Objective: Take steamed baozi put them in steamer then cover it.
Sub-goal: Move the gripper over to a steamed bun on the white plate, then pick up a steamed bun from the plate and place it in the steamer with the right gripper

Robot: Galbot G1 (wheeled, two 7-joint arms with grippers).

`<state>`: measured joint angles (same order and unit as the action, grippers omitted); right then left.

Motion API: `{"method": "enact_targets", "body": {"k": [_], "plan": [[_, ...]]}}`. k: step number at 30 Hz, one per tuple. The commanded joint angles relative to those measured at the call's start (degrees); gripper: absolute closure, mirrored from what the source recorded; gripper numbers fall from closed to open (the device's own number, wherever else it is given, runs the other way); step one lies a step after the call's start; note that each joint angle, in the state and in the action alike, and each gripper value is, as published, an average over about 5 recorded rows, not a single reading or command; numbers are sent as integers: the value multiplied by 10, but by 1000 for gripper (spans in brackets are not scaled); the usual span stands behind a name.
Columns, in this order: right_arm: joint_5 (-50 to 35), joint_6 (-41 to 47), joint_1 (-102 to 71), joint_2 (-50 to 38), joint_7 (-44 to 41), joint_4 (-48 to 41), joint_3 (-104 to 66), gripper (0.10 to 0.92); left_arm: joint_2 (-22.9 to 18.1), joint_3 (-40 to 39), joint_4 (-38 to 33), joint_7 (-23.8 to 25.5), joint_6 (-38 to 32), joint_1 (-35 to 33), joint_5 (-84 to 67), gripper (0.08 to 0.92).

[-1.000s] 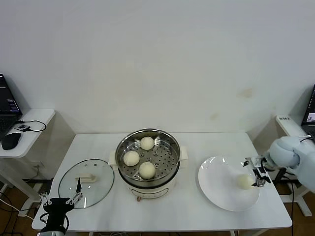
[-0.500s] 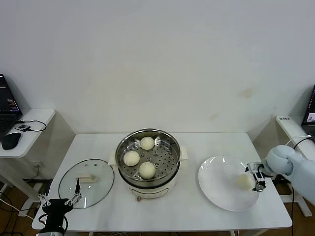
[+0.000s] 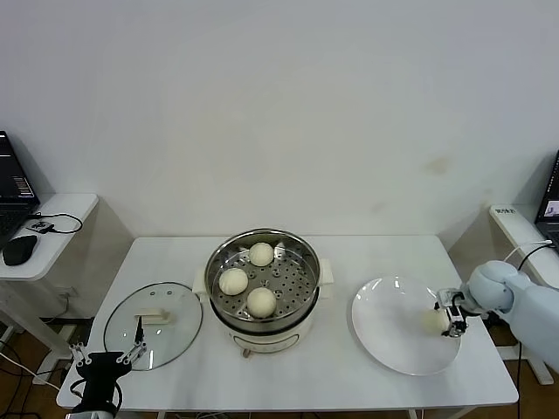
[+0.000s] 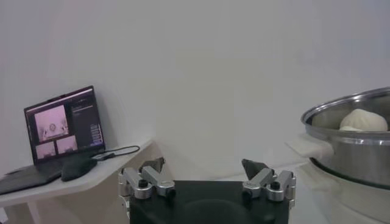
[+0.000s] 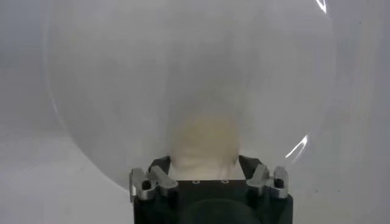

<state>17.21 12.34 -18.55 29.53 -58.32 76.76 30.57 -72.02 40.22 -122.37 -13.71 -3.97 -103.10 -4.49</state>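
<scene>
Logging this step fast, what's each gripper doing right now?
Left gripper: open, empty, parked near the glass lid.
Right gripper: around the last baozi on the plate; grip cannot be told.

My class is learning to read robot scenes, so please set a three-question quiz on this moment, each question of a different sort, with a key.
1. How many baozi lie in the steamer?
2. True or false: the glass lid covers the steamer.
3. Where is the right gripper? A) above the steamer; B) at the last baozi on the white plate; C) on the lid's handle.

Key: 1. Three. 2. False: it lies flat on the table, on the steamer's left, near the idle, open left gripper. 3. B: the right wrist view shows a finger on each side of the bun.
</scene>
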Motion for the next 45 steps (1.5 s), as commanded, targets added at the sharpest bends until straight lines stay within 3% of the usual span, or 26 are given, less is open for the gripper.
{"method": "enact_targets", "body": {"k": [1, 8, 21, 26, 33, 45], "plan": [[-7, 2, 30, 6, -15, -5, 14, 430, 0, -1, -1, 0, 0, 0, 0, 177], [-34, 9, 87, 3, -20, 5, 51, 548, 1, -1, -1, -1, -1, 1, -1, 177], [-204, 64, 394, 6, -24, 103, 233, 541, 10, -2, -4, 0, 0, 9, -3, 177], [-308, 118, 545, 68, -4, 138, 332, 534, 7, -3, -5, -1, 0, 17, -1, 177], [-423, 191, 608, 186, 46, 152, 406, 533, 2, -5, -7, -1, 0, 24, 0, 177], [-488, 294, 531, 335, 136, 112, 424, 531, -7, 7, -11, -3, -4, 23, 6, 177]]}}
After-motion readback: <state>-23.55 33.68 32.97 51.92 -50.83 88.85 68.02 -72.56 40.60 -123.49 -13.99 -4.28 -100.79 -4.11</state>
